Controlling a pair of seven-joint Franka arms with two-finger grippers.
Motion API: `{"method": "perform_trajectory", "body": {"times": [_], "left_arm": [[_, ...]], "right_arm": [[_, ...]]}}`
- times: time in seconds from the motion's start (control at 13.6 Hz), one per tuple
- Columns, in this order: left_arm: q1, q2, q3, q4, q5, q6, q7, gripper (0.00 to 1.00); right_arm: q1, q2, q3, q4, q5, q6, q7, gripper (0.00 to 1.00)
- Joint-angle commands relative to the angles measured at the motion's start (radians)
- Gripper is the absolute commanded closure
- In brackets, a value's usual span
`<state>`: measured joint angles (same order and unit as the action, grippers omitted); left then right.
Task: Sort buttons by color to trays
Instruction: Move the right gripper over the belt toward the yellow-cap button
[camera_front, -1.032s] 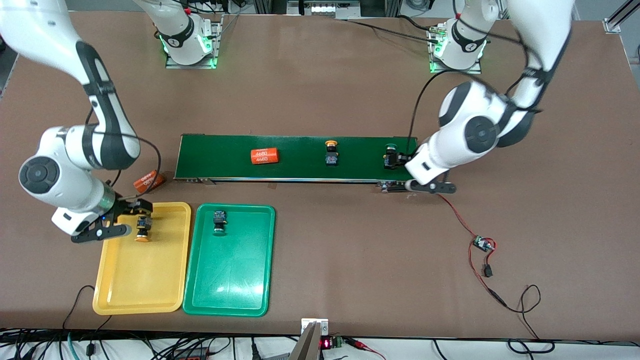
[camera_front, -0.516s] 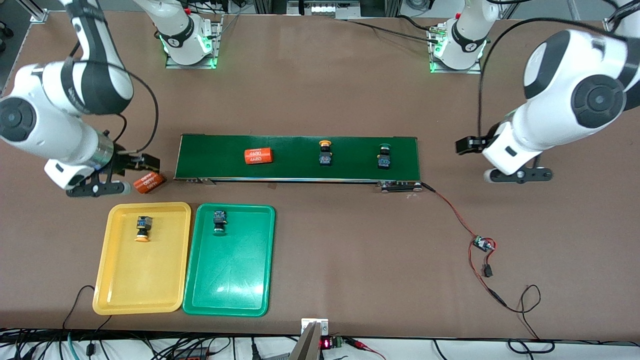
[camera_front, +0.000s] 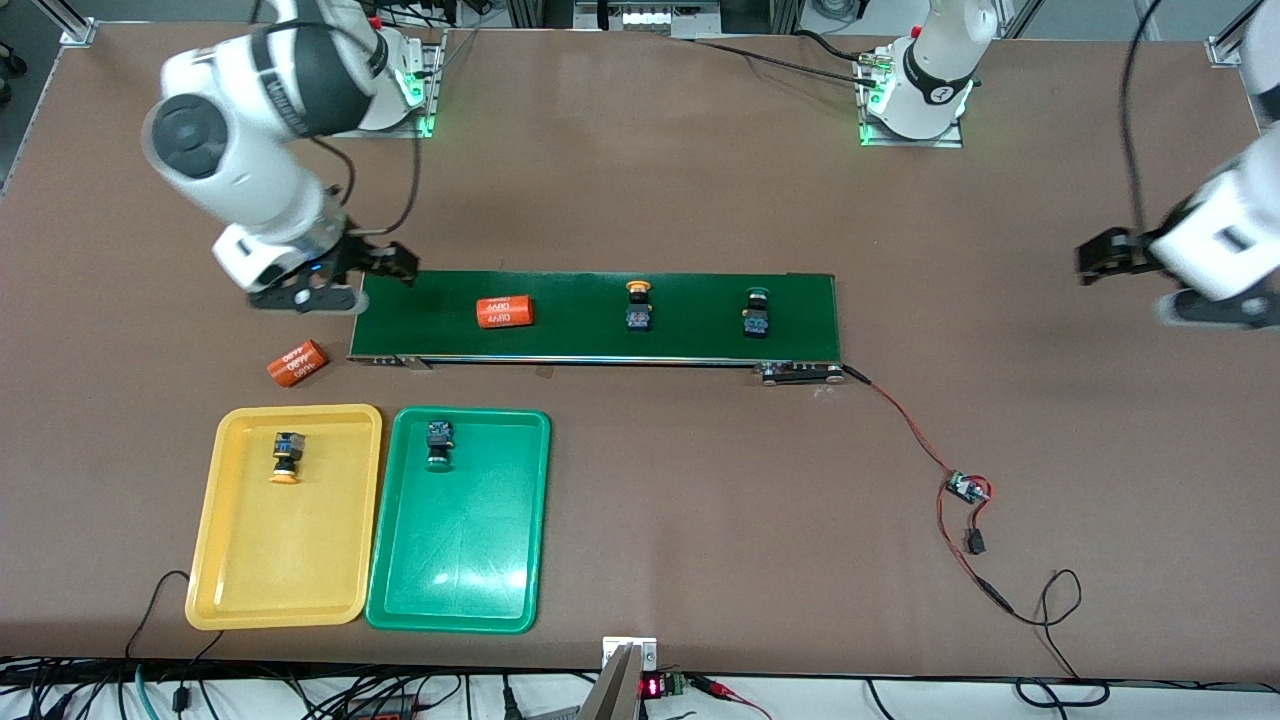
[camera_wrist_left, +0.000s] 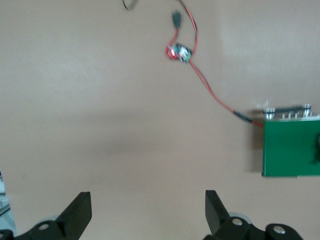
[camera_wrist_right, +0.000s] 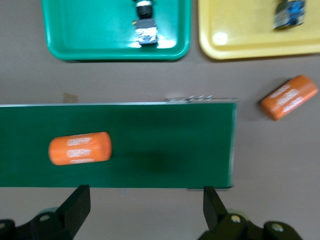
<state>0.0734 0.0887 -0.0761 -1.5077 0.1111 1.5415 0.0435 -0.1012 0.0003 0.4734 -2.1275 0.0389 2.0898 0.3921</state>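
**Two buttons trayed, two on the belt, both pincers spread**

Front view: A matte brown desk (camera_front: 650, 180) is seen, carrying a long flat dark green conveyor belt (camera_front: 580, 345). On the belt lie an orange cylinder with white print (camera_front: 504, 312), a yellow-capped button (camera_front: 637, 305) and a green-capped button (camera_front: 756, 312), each button with a blocky black-and-blue body and a round mushroom cap. A second orange cylinder (camera_front: 297, 363) lies on the desk just off the belt's end toward the right arm. Nearer the camera, two shallow glossy plastic trays with rounded corners sit side by side: a yellow tray (camera_front: 290, 560) holding a yellow-capped button (camera_front: 287, 456) and a green tray (camera_front: 460, 560) holding a green-capped button (camera_front: 438, 442). The right pincer (camera_front: 345, 278) is held spread, empty, over the belt's end. The left pincer (camera_front: 1130, 275) is held over bare desk toward the left arm's end. A red wire (camera_front: 905, 425) runs from the belt to a small circuit board (camera_front: 966, 488).

Left wrist view: The black fingers (camera_wrist_left: 80, 212) are seen spread wide apart, with nothing between them, above bare desk.

Right wrist view: The fingers (camera_wrist_right: 77, 202) are spread above the belt's edge.
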Motion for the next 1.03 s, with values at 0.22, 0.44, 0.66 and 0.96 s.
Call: {"method": "perform_trajectory", "body": {"times": [0.22, 0.44, 0.66, 0.96], "left_arm": [[-0.006, -0.122, 0.044, -0.149, -0.079, 0.054, 0.125, 0.0], [-0.006, -0.121, 0.033, -0.14, -0.076, 0.048, 0.124, 0.0], [-0.007, -0.121, 0.029, -0.134, -0.074, 0.043, 0.125, 0.0], [-0.011, -0.119, 0.029, -0.132, -0.074, 0.043, 0.121, 0.0]], "right_arm": [[-0.014, -0.017, 0.099, -0.075, 0.022, 0.143, 0.125, 0.0], [0.012, 0.035, 0.113, -0.074, 0.019, 0.181, 0.214, 0.0], [0.014, 0.053, 0.111, -0.069, 0.016, 0.181, 0.212, 0.0], [0.012, 0.061, 0.111, -0.066, 0.016, 0.182, 0.205, 0.0]]}}
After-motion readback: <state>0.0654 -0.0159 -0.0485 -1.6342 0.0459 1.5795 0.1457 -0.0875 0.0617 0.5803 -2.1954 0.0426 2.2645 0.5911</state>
